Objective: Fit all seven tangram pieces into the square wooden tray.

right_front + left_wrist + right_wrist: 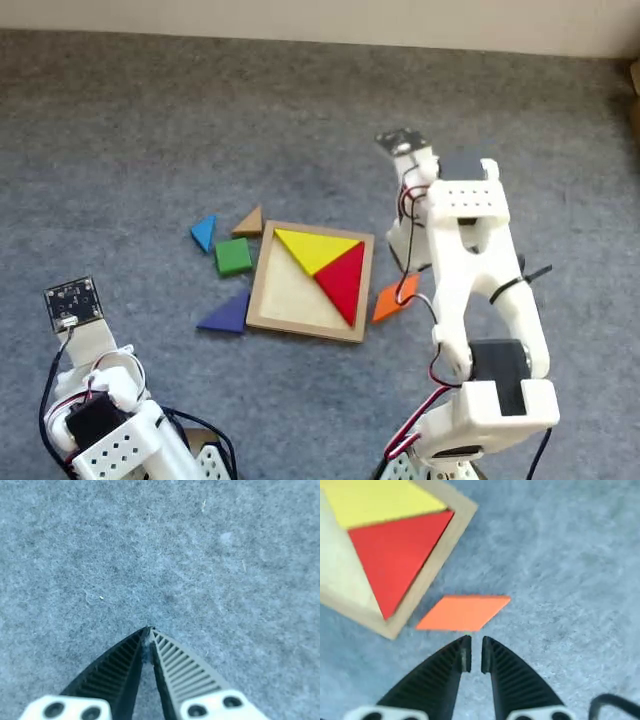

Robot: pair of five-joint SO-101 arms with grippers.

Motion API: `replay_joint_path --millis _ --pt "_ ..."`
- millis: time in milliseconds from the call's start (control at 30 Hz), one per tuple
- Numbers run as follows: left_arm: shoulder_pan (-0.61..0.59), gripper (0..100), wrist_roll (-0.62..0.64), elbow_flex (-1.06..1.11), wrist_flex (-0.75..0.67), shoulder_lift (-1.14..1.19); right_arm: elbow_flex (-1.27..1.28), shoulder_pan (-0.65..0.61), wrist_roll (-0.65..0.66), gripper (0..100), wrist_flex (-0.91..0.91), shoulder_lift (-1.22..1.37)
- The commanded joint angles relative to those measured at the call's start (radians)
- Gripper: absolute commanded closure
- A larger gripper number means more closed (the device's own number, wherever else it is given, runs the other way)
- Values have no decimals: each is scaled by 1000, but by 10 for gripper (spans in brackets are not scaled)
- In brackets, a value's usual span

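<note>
Beside the tray (pixel 260 276), orange parallelogram (pixel 389 301), grey carpet (pixel 120 150) beneath

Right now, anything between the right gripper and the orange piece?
No object. Right wrist view: a narrow strip of bare grey carpet separates the right gripper from the orange piece.
</note>
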Motion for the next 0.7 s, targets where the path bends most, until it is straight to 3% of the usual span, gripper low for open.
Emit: replay_joint_path --millis 0,167,267,467,667 --pt "-5 992 0 21 11 -62 28 -10 143 947 -5 -56" --pt "-5 992 0 21 9 -59 59 -8 448 943 -5 -56" --pt "-5 992 0 21 8 -58 58 -8 577 875 -5 -56" --pt "-7 992 0 21 8 -59 67 -47 646 615 -5 -48" --pt "-12 992 0 21 9 -61 142 -116 684 577 -5 -48"
